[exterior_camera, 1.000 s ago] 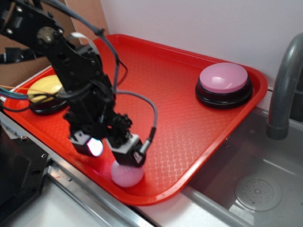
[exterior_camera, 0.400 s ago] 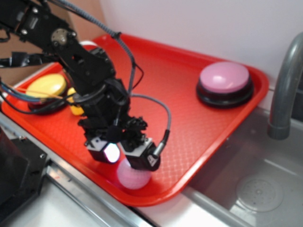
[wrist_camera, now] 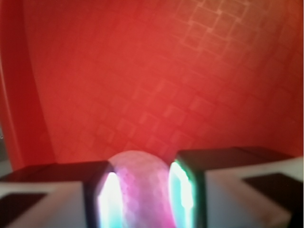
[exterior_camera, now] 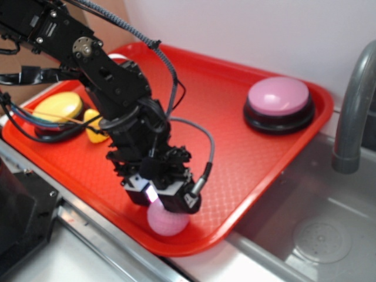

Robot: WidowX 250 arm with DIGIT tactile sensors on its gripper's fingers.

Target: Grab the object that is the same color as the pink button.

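Observation:
The small light-pink dimpled ball [exterior_camera: 167, 222] rests on the red tray [exterior_camera: 235, 147] close to its front rim. My gripper [exterior_camera: 160, 203] is down over it, and the ball fills the gap between the two lit pads [wrist_camera: 110, 199], touching both. In the wrist view the ball [wrist_camera: 142, 183] sits dead centre in my gripper [wrist_camera: 142, 202], with the tray floor [wrist_camera: 152, 71] beyond. The pink button [exterior_camera: 278, 96], pale pink dome on a black base, stands at the tray's far right corner, well away from the arm.
A yellow-topped button [exterior_camera: 59, 107] and a yellow corn toy [exterior_camera: 94, 126] lie at the tray's left end behind the arm. A grey faucet [exterior_camera: 352, 100] rises at the right over a metal sink [exterior_camera: 320, 235]. A black block [exterior_camera: 23, 217] sits in front left.
The arm has moved right and down over the ball, and the fingers have drawn in from a wide gap until they press on the ball's sides.

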